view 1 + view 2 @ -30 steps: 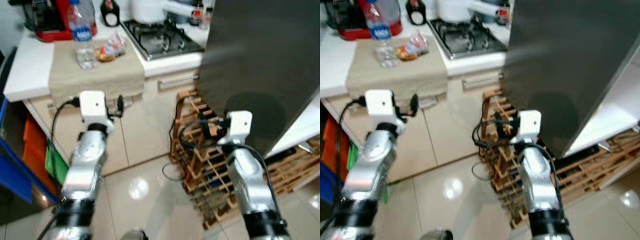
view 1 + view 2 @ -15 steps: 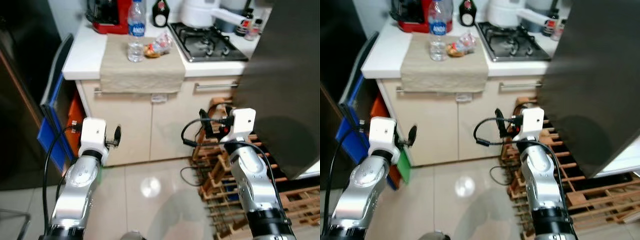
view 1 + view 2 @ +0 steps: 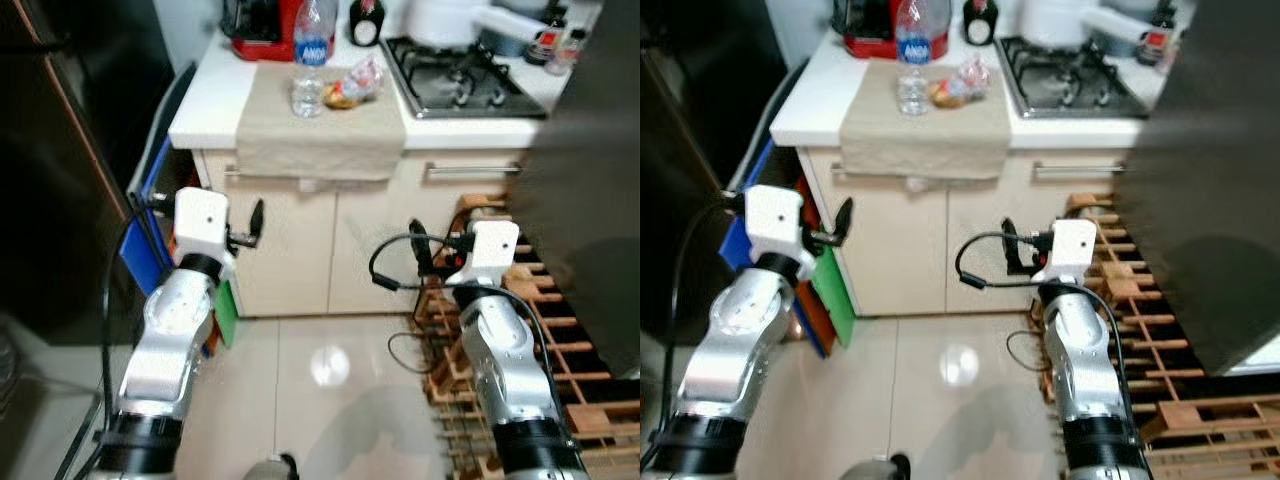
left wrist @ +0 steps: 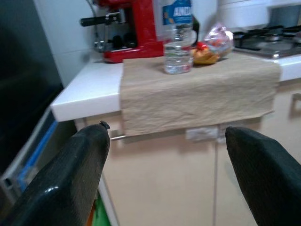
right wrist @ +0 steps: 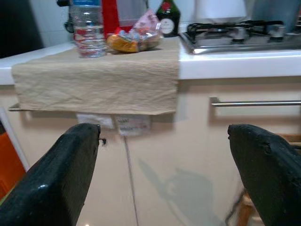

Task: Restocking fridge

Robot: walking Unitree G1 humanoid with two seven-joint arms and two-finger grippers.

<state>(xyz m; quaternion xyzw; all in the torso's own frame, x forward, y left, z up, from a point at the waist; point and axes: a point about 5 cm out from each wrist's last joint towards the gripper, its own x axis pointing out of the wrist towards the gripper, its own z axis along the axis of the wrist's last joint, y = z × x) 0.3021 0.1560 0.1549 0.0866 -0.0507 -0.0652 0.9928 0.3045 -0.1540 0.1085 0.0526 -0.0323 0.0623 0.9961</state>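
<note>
**Robot faces the kitchen surface, both grippers spread and empty**

A dark fridge door [image 3: 590, 200] fills the robot's right side, with a wooden slatted rack [image 3: 560, 340] on the tiled floor [image 3: 320, 400] below it. Straight ahead stands a cream cabinet [image 3: 330, 250] with a white surface [image 3: 205, 100] on top. A beige cloth [image 3: 325, 130] lies over the surface and hangs down past its front edge. To the right of the cloth sits a gas hob [image 3: 465, 85], and a red coffee machine [image 3: 262, 25] stands at the back on the left. Blue, orange and green flat boards are tucked beside the cabinet on the robot's left.

On the cloth stands a clear water bottle [image 3: 310, 60] with a blue label, upright, and just beside it on its right lies a small bag of snacks [image 3: 355, 85]. A dark bottle [image 3: 363, 18] stands behind them near the wall.

The left gripper [image 4: 164, 169] and the right gripper [image 5: 164, 169] are both raised in front of the cabinet doors, below the surface's edge and well apart from the bottle. Each has its fingers [image 4: 75, 174] wide apart, holding nothing.
</note>
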